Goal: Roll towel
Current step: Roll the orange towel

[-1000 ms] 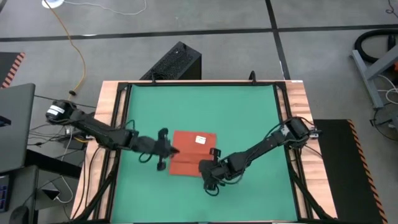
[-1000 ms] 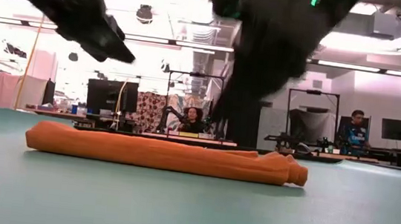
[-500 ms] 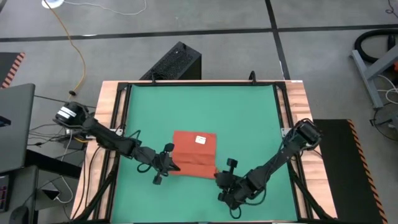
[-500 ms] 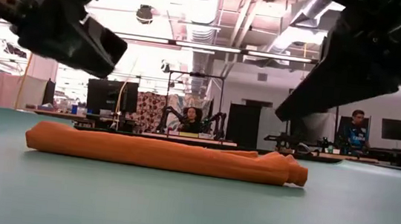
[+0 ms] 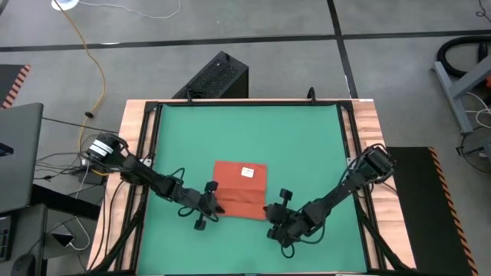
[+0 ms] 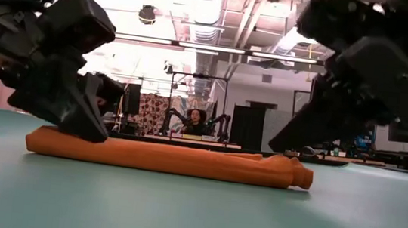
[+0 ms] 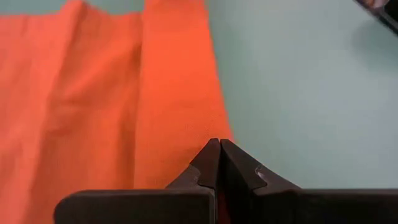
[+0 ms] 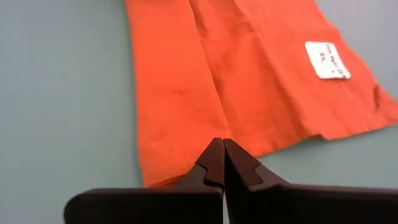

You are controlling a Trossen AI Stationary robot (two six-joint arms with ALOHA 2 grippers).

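The orange-red towel (image 5: 238, 192) lies flat on the green mat (image 5: 307, 138), its white tag (image 5: 247, 172) up and a folded band along its near edge (image 8: 174, 93). My left gripper (image 5: 210, 204) is shut and low at the towel's near left corner (image 7: 219, 132). My right gripper (image 5: 275, 212) is shut and low just off the towel's right edge, near the near right corner (image 8: 163, 177). In the low view the towel (image 6: 169, 158) shows as a low flat strip, with the left gripper (image 6: 75, 112) at one end and the right gripper (image 6: 317, 118) over the other. My left gripper's shut fingertips (image 7: 214, 152) stand at the towel's near left corner, slanting down from the table's left; I cannot tell whether they touch it. My right gripper's shut fingertips (image 8: 217, 152) stand at the towel's right edge (image 8: 261, 146), slanting down from the right; I cannot tell whether they touch it.
The mat sits in a wooden-edged table frame (image 5: 138, 138). Green mat shows on all sides of the towel. A black box (image 5: 215, 77) stands beyond the far edge. People and desks show in the room behind (image 6: 196, 121).
Both grippers have moved, the left toward the near left corner, the right off past the right edge, and have then come down low beside the towel. The towel has stayed where it was.
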